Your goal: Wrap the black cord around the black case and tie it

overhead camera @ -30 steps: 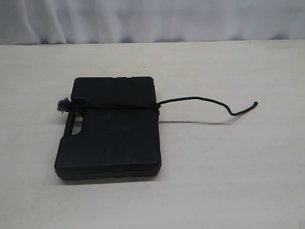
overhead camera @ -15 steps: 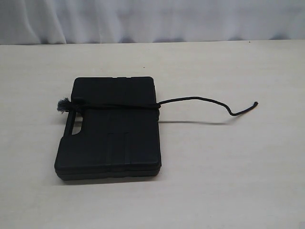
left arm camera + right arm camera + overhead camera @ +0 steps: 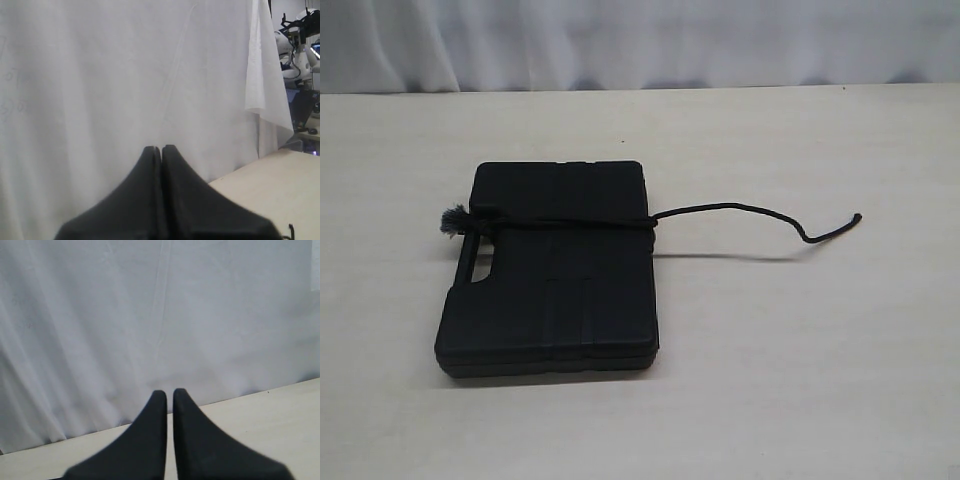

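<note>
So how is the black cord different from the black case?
The black cord is long and thin; the black case is wide, flat and rectangular. The cord bends and trails over the table, while the case lies flat. The cord ends in a fuzzy tuft; the case has a handle slot. Both are black, and the cord crosses the case's lid.
</note>
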### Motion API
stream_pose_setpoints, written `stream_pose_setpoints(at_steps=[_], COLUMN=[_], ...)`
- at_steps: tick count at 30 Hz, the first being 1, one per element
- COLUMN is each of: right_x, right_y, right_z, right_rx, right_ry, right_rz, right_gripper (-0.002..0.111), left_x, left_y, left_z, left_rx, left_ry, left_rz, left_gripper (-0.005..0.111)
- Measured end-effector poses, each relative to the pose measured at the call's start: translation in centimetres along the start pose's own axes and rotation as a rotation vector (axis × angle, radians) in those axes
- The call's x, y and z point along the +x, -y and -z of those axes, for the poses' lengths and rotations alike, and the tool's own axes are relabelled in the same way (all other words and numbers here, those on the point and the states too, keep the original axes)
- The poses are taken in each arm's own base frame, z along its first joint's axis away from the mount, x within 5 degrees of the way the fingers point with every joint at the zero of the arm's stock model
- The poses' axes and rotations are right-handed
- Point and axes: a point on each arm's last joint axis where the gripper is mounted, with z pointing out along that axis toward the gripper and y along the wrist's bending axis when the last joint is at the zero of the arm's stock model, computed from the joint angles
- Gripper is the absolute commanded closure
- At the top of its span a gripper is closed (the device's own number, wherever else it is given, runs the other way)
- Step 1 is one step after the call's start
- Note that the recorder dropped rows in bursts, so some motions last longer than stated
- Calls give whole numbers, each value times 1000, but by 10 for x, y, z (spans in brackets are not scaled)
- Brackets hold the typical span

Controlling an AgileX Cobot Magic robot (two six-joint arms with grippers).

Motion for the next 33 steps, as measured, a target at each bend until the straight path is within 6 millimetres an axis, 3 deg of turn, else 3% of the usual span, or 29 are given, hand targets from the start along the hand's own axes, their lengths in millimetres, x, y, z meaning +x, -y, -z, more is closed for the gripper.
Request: stream_pose_setpoints(at_steps=[5,16,25,33], right_x=[0,0,0,0], right_y=[0,0,0,0], right_z=[0,0,0,0], right_rx=[0,0,0,0], right_ry=[0,0,0,0], right_rz=[0,-2,-2,-2], right_gripper=[104,104,104,104], left_x=[12,50,76,99], left_y=[-2,-21,-22,-18], left_z=[0,12,31,44], left_rx=[-29,-287,-364,-385], left_ry=[-72,-169,-178,-80], left_rz=[10,129,75,26], left_gripper=[107,107,107,107])
